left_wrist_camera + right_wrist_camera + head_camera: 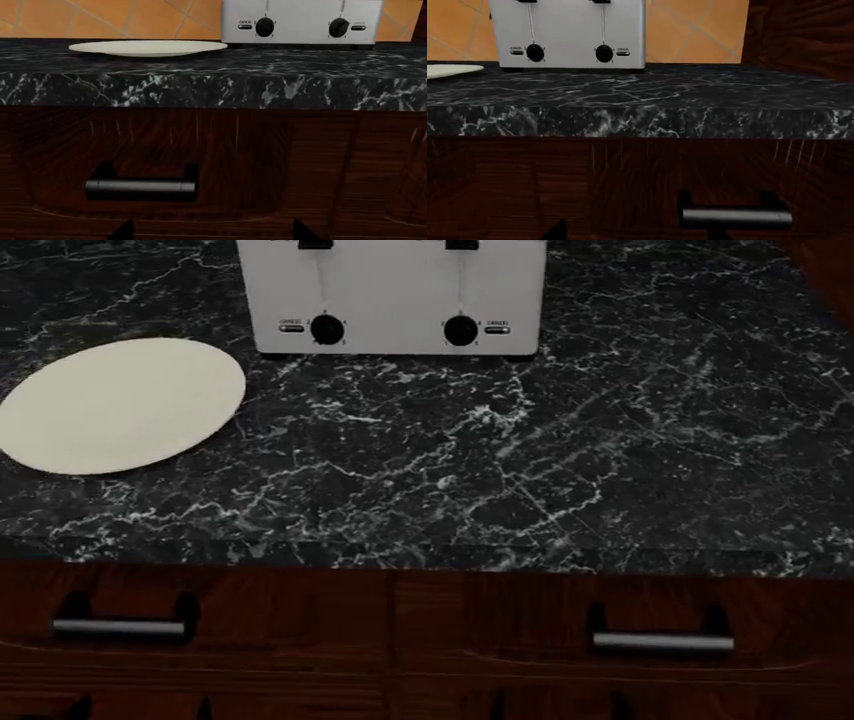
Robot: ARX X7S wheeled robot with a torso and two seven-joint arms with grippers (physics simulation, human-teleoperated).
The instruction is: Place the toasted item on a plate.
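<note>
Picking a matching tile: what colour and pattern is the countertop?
The countertop is black marble with white veining, clearest in the head view.

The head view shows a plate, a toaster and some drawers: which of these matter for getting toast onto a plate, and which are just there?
Part of the job:
plate, bare, on the black marble counter
silver toaster, beside the plate; no toast shows in any view

Just there:
drawer handles below the counter
orange wall tiles
</note>
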